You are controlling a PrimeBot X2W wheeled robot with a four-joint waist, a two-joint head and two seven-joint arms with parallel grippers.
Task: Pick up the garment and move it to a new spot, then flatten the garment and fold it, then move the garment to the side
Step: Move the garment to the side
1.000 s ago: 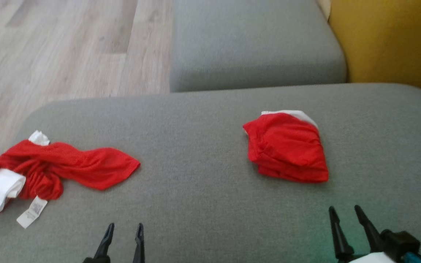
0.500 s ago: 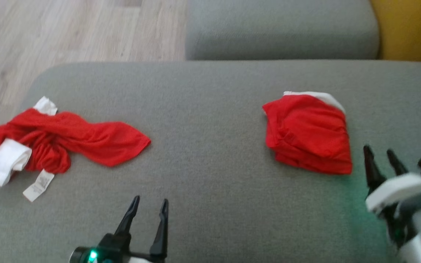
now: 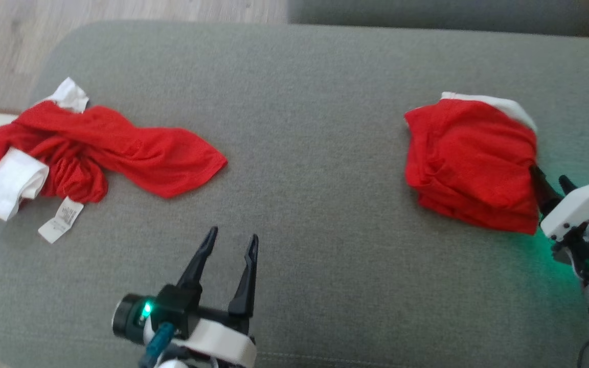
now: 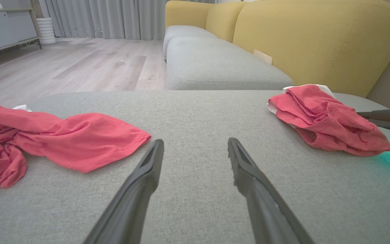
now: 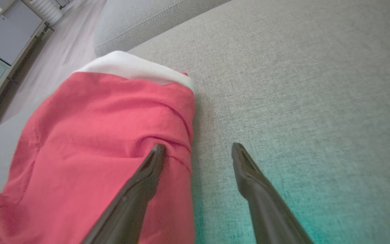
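Writing: a white care label (image 3: pixel 61 226) is seen lying flat on the grey seat cushion (image 3: pixel 299 92), at the near edge of the crumpled red garment (image 3: pixel 120 151). Grey print is carried on it, but nothing can be read. No brand marks are made out elsewhere.

Crumpled red garment: found at the cushion's left end, twisted and bunched, with one flat lobe spread toward the cushion's middle. Fine mesh-like red cloth is noted, with white bands at its far and left parts. Its leftmost part is draped past the cushion's edge.

Folded red garment (image 3: pixel 471 163): laid at the cushion's right end as a compact stack of layers, with a white band showing along its far edge.

Left gripper (image 3: pixel 234 234): held over the cushion's near middle, fingers spread wide, nothing held.

Right gripper (image 5: pixel 199 146): also spread wide, nothing gripped. One finger is seen over the folded garment's right edge and the other over bare cushion. The first is touching the garment. A green glow is cast on the cushion there.

Surroundings: the cushion is covered in coarse grey weave. A second grey cushion (image 4: pixel 215 64) is set beyond it, backed by yellow upholstery (image 4: pixel 317 40). Pale wood-look flooring (image 4: pixel 80 64), grey curtains (image 4: pixel 107 17) and a grey cabinet (image 4: pixel 2 28) are noted farther off.
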